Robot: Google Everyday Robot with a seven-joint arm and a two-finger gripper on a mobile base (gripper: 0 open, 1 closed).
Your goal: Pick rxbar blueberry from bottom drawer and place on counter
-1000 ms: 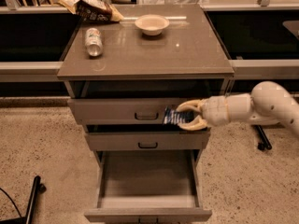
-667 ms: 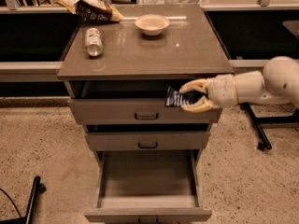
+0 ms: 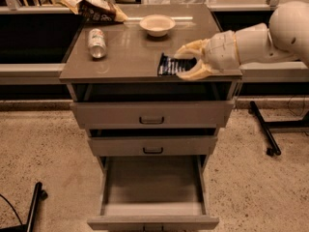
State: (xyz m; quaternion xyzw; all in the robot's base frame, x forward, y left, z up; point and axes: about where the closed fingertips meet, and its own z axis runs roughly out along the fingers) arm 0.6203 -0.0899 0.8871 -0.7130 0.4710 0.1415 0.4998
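Jaws of the cream gripper (image 3: 182, 65) clasp the dark-blue rxbar blueberry (image 3: 168, 65) over the grey-brown tabletop (image 3: 125, 57); we lower it flat, then release.

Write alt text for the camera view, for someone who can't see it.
The robot's gripper, reaching from the right, holds the rxbar blueberry at the front edge of the counter. Farther back are a soda can, a bowl and a snack bag; below, the bottom drawer stands pulled open.

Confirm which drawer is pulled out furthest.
The bottom drawer, plain-fronted, empty; top drawer and middle drawer barely protrude. The gripper holds the rxbar blueberry at the counter.
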